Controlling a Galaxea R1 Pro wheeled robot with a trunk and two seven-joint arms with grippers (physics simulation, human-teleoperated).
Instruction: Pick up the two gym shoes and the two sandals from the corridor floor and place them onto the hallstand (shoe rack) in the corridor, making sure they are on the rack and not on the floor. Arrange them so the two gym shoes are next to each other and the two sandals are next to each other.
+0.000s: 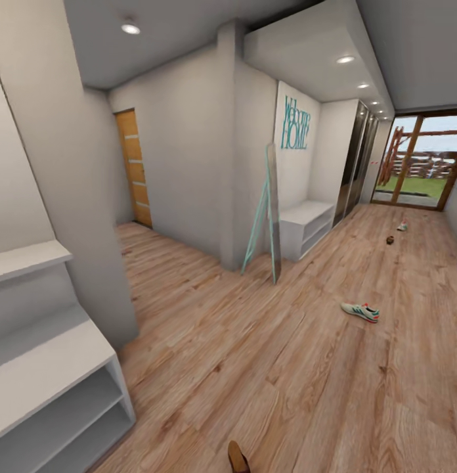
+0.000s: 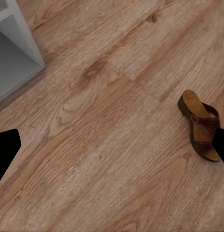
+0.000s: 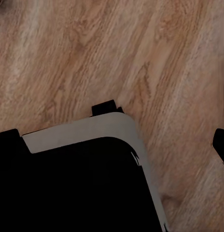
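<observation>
Left hand (image 2: 114, 147): fingers wide apart, above bare corridor floor (image 1: 268, 368)
Right hand: fingers wide apart, holding nothing
Near sandal (image 2: 201, 126): on floor beside hallstand (image 1: 58, 394)
Gym shoe (image 1: 360, 311): mid-corridor floor

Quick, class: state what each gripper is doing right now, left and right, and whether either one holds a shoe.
Left gripper: open, holding nothing; a sandal lies on the floor beside it.
Right gripper: open, holding nothing.
</observation>
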